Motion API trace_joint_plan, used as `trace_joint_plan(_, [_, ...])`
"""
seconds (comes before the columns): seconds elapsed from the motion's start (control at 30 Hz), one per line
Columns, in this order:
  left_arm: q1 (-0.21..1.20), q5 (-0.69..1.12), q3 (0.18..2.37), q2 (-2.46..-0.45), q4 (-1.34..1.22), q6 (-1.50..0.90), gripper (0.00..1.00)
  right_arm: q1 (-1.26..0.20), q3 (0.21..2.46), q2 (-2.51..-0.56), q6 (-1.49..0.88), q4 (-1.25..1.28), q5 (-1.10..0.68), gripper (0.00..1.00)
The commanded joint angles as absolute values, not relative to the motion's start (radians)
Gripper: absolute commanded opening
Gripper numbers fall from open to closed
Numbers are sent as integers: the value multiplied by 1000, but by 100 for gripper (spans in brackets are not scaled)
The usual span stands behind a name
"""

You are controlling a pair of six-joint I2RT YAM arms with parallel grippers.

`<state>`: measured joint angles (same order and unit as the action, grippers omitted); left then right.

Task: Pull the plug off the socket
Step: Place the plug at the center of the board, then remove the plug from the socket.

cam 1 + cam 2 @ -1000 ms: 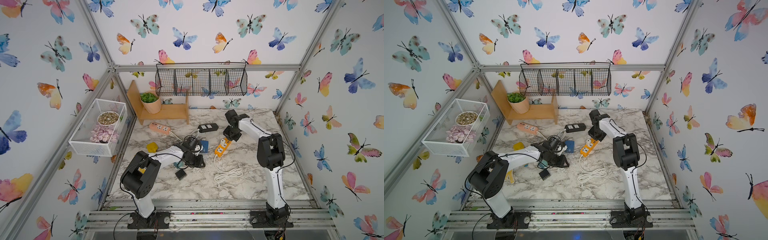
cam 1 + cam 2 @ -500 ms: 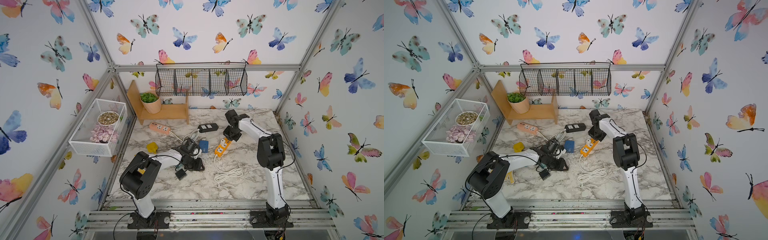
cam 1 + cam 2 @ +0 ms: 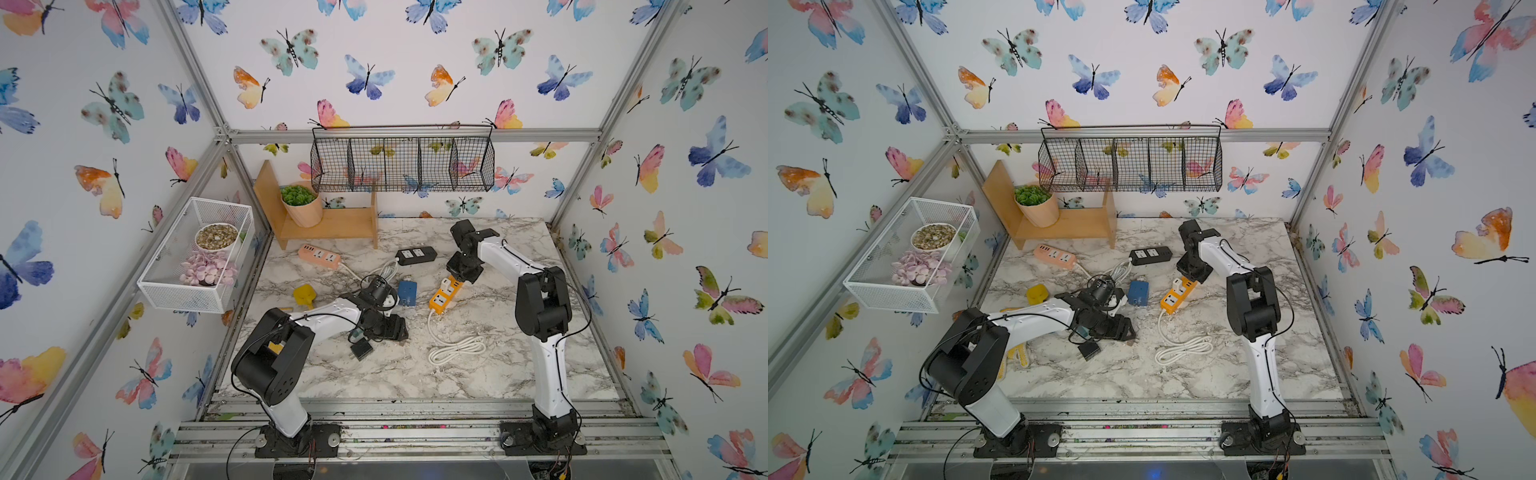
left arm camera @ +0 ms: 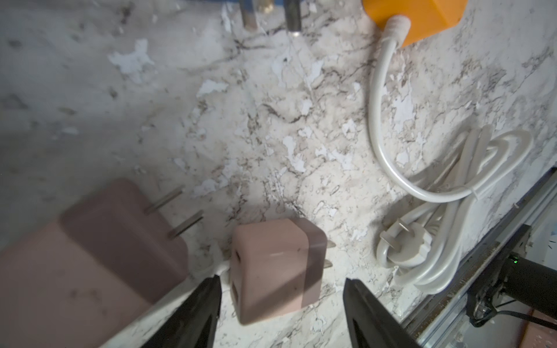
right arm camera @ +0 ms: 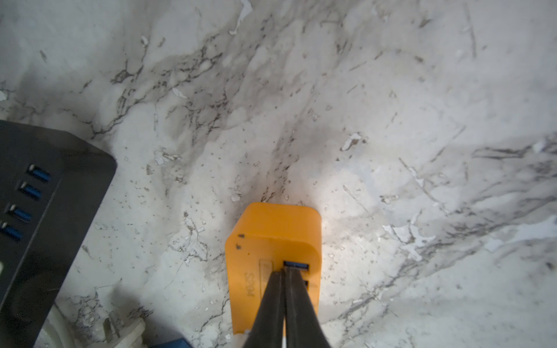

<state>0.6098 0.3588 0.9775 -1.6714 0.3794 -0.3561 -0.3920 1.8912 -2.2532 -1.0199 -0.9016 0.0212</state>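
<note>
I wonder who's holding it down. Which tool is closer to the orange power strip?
Right. The right tool rests shut on the USB end of the orange power strip. The left tool stands open around a small plug, apart from the strip's cord end.

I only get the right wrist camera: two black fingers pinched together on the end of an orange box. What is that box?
Observer: An orange power strip. From above, white sockets line its top, and the right gripper, shut, presses on its far end.
Operator: Is a wire attached?
Observer: Yes, a white cord leaves its other end and lies coiled on the table.
Operator: What is the other arm doing?
Observer: The left gripper stands open, with a small plug lying loose on the marble between its fingers, away from the strip.
</note>
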Motion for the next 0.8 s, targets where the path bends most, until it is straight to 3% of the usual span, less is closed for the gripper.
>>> trace_joint_plan(0.0, [606, 255, 1026, -1626, 466, -331, 70, -407, 1827, -2324, -1022, -980, -39, 8])
trace_joint_plan(0.2, [616, 223, 1179, -1649, 509, -319, 71, -407, 1800, -2317, -1023, -962, -52, 8])
trace_joint_plan(0.5, [690, 156, 1500, -1885, 488, -282, 70, -405, 1770, -2308, -1016, -936, -94, 8])
trace_joint_plan(0.77, [780, 8, 1646, -2069, 359, -259, 70, -378, 1786, -2329, -971, -952, -166, 8])
